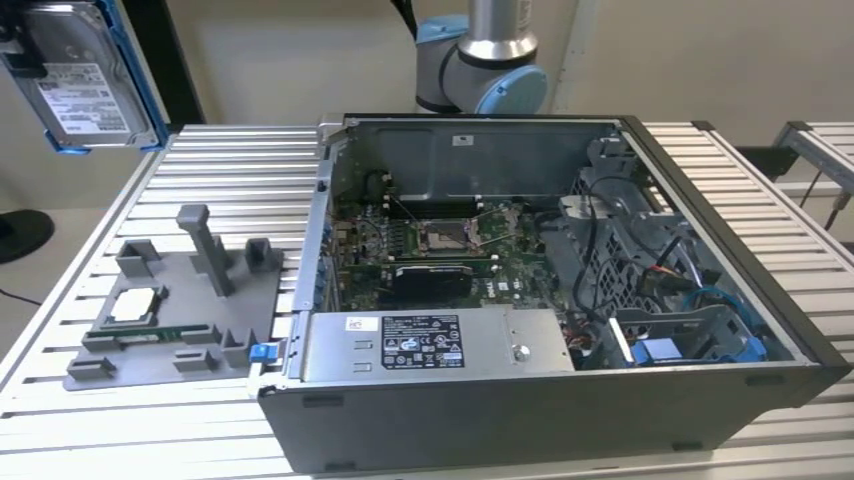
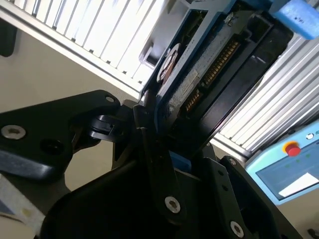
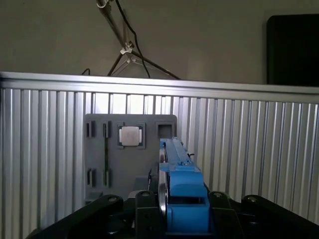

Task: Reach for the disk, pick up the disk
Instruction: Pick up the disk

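Note:
The disk, silver-grey with a white barcode label and blue rails, hangs in the air well above the table's far corner on the exterior view's left. My gripper holds it from that side, at the picture's edge. In the first wrist view the disk is edge-on, its blue rail clamped between the black fingers of the gripper. The second wrist view shows the disk's connector edge rising out of the gripper, which is shut on it.
An open computer case stands on the ribbed aluminium table, with a labelled grey power-supply box inside. A grey fixture tray holds a small square chip and a memory stick. The arm's base stands behind the case.

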Controlling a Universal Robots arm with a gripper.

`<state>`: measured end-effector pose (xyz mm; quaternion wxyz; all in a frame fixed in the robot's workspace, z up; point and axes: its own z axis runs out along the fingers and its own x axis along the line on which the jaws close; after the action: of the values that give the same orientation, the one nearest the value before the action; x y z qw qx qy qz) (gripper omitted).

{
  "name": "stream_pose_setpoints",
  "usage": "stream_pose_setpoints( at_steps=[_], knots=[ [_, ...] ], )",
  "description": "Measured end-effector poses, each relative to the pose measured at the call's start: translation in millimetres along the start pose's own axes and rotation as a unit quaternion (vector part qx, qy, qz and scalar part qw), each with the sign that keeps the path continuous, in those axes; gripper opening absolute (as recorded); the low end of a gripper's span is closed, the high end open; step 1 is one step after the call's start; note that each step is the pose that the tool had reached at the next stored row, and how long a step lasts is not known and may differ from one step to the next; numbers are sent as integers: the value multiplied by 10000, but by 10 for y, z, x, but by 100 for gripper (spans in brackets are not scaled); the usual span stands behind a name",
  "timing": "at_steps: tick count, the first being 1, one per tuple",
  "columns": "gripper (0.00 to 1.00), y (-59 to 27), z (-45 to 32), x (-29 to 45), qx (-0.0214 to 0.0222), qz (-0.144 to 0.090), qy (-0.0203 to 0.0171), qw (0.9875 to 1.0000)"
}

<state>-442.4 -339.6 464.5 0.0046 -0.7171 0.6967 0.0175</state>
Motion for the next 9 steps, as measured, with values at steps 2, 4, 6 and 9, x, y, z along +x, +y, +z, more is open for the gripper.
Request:
stream_pose_setpoints(
  at_steps=[2,4,6,9],
  knots=[
    [0,1,-31,-1,0,-1,0,10000],
    [0,1,-59,-2,0,-1,0,10000],
    [0,2,-91,-3,0,-1,0,10000],
    [0,2,-136,-4,0,0,0,10000]
  ],
)
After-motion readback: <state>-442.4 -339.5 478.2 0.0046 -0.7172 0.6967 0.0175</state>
